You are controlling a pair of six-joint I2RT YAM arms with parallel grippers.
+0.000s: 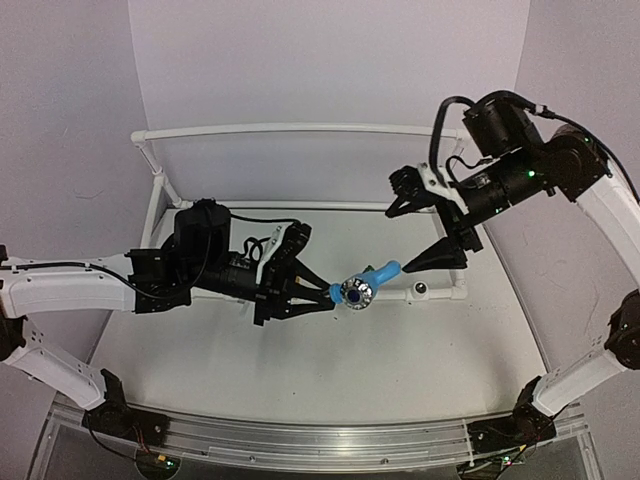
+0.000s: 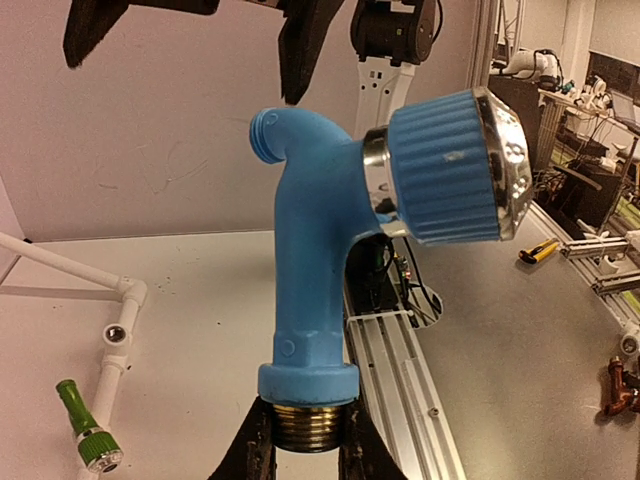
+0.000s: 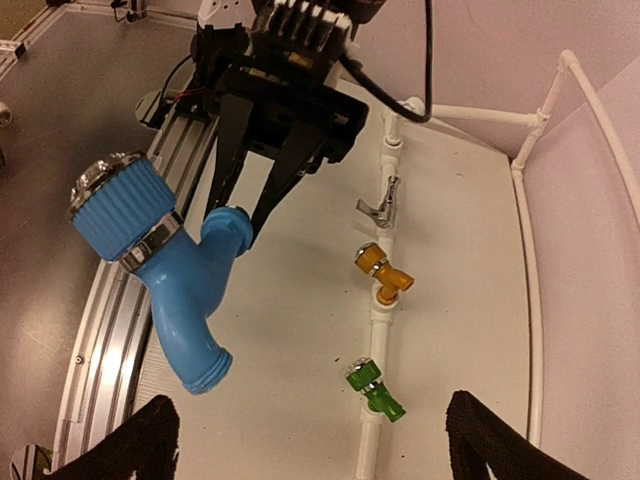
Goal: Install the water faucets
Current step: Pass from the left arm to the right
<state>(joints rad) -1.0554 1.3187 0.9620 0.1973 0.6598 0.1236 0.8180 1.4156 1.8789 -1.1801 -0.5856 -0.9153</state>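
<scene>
The left fingers (image 2: 258,455) are clamped on the brass threaded end of the blue faucet (image 2: 320,260). The left wrist view shows only their tips, because the bottom edge cuts them off. The faucet is held in the air above the worktop (image 1: 300,370), between the two arms, and its round ribbed head has a shiny metal face. The right fingers (image 3: 140,445) stand wide apart and hold nothing. In the right wrist view only their dark ends show, at the bottom edge. In the top view one of these fingers comes very near the open blue end of the faucet, and I cannot tell there whether it touches. In the right wrist view the two look apart. Only that view shows all three other taps: the silver faucet (image 3: 378,205), the yellow faucet (image 3: 385,272) and the green faucet (image 3: 372,388) sit in one row on the white pipe frame (image 3: 381,330). The left wrist view shows only the green one. In the top view the left arm and the blue faucet hide this part of the pipe.
</scene>
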